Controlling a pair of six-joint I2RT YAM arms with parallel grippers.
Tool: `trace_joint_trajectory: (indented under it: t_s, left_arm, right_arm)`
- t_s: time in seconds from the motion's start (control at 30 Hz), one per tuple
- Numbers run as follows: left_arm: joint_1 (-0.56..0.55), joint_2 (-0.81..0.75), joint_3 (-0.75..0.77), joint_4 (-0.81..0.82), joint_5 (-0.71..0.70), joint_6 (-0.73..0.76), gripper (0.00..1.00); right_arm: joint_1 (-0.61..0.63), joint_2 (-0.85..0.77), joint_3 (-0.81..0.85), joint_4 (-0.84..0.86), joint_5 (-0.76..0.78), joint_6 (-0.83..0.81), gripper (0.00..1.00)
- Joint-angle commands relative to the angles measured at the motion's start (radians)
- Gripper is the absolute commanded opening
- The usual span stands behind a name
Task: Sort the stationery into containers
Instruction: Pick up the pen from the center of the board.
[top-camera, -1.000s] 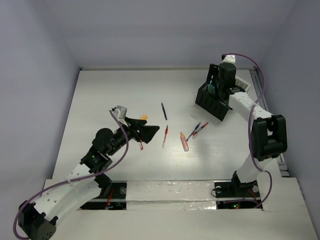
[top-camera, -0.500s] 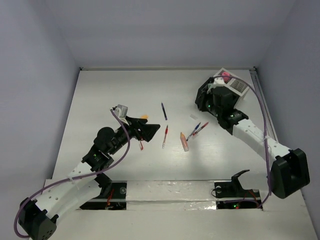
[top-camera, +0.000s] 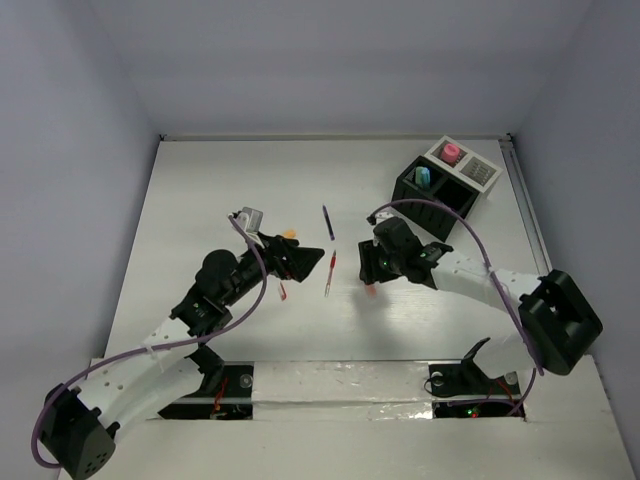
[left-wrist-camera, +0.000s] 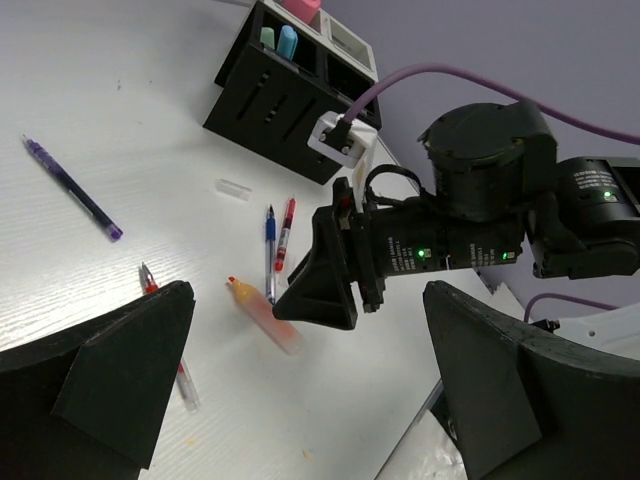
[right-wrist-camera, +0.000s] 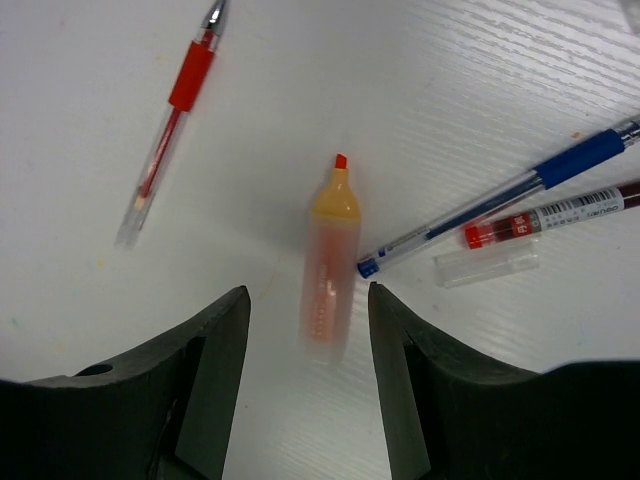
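Having swung away from the black multi-compartment organizer box (top-camera: 425, 210), the right end effector (right-wrist-camera: 308, 300) is now hovering, released, over the peach translucent marker (right-wrist-camera: 330, 262), probably beginning another pickup.

white arm links (top-camera: 478, 284), black joints (top-camera: 556, 320), purple cables (left-wrist-camera: 430, 72), small green lights (left-wrist-camera: 421, 253)

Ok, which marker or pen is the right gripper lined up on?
The peach highlighter with the orange tip: it shows between the open right gripper's fingers; the red pen and blue pen lie to either side.
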Motion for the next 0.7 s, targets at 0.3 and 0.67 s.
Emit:
trace_joint_trajectory:
  t_s: [0.3, 0.67]
  left_arm:
    - [-0.005, -0.014, 0.002, 0.01, -0.008, -0.014, 0.99]
    - [-0.005, 0.003, -0.036, 0.002, 0.03, -0.031, 0.91]
  right_arm:
    - [0.037, 0.142, 0.095, 0.0, 0.071, 0.003, 0.57]
    - [0.056, 0.256, 0.136, -0.014, 0.17, 0.014, 0.48]
